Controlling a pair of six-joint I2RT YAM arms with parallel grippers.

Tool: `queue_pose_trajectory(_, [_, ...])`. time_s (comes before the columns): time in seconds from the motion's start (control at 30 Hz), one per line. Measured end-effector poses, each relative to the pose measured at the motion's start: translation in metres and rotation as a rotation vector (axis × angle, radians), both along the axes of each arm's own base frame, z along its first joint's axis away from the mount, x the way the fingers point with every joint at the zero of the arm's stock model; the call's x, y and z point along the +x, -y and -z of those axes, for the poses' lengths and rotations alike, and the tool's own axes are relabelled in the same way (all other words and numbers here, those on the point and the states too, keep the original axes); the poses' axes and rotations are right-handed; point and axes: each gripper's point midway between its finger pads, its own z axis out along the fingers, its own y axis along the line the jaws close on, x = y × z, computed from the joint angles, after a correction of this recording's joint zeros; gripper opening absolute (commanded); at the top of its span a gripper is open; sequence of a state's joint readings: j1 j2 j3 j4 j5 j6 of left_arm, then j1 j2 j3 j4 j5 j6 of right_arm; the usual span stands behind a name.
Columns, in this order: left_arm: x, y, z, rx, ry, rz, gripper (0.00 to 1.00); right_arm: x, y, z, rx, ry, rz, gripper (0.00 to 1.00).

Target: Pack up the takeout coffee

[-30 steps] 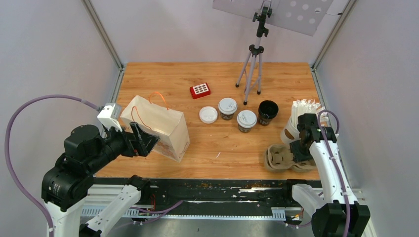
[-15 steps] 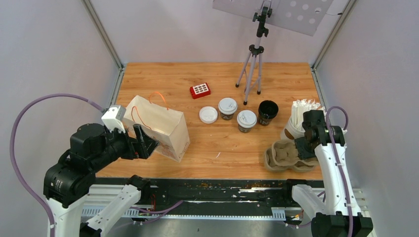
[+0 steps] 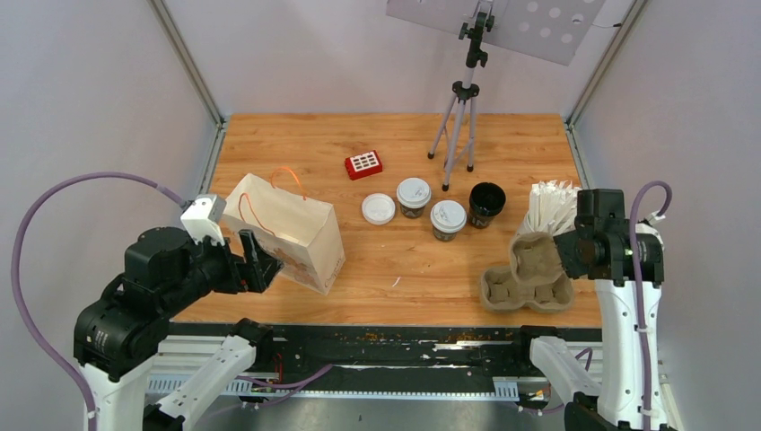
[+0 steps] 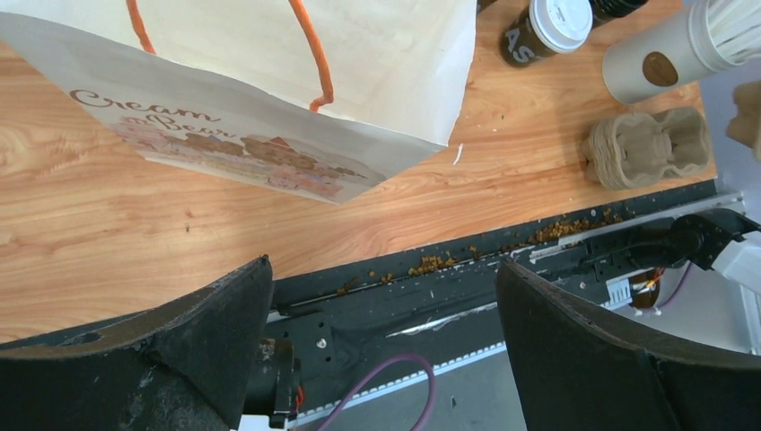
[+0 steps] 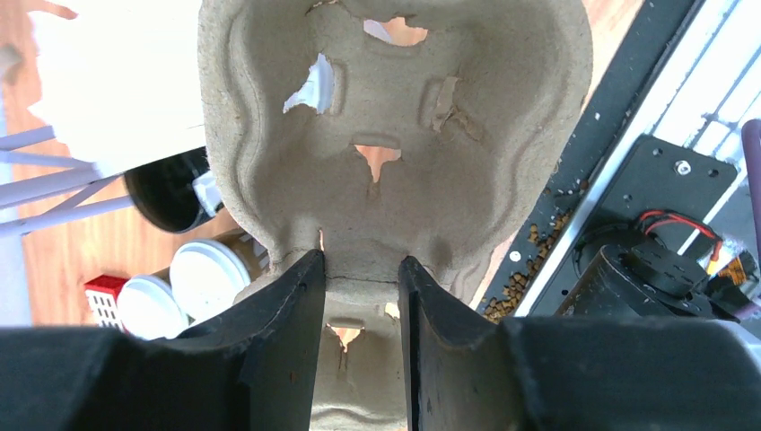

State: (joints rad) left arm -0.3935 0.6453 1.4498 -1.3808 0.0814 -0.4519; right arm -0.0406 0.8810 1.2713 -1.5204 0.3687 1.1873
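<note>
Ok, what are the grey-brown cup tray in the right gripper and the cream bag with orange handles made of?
The grey-brown cup tray: looks like moulded paper pulp, matte and fibrous, with ragged torn holes. The cream bag with orange handles: probably smooth printed paper, with sharp folded edges; handles look like cord.

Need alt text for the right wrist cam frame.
The right fingers pinch the edge of a grey-brown cardboard cup tray that fills most of the frame. Behind it at left stand an open black cup and a white-lidded coffee cup.
</note>
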Motion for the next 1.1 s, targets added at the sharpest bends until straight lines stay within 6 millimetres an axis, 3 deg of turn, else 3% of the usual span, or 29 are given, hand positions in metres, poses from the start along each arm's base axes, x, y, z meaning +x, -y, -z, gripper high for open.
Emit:
queue_pose_trajectory(0.23, [0.004,-0.011,-0.007,0.026,0.035,-0.059,1.00,0.008,-0.002,-0.032,-0.047,0.074,-0.124,0.31])
queue_pose_trajectory(0.57, [0.023,-0.025,-0.008,0.089,0.028,-0.158,1.00,0.058,-0.035,-0.061,-0.022,0.230,-0.405,0.29])
queue_pose_trajectory(0.73, [0.038,-0.016,-0.007,0.028,0.035,-0.192,0.87,0.079,-0.072,-0.069,-0.009,0.289,-0.583,0.29])
queue_pose_trajectory(1.0, [0.062,-0.011,0.015,0.024,-0.022,-0.253,0.75,0.087,-0.151,-0.078,-0.005,0.361,-0.885,0.29])
queue_pose_trajectory(1.1, [0.068,-0.010,0.026,0.043,-0.037,-0.263,0.61,0.087,-0.172,-0.082,-0.001,0.390,-0.956,0.29])
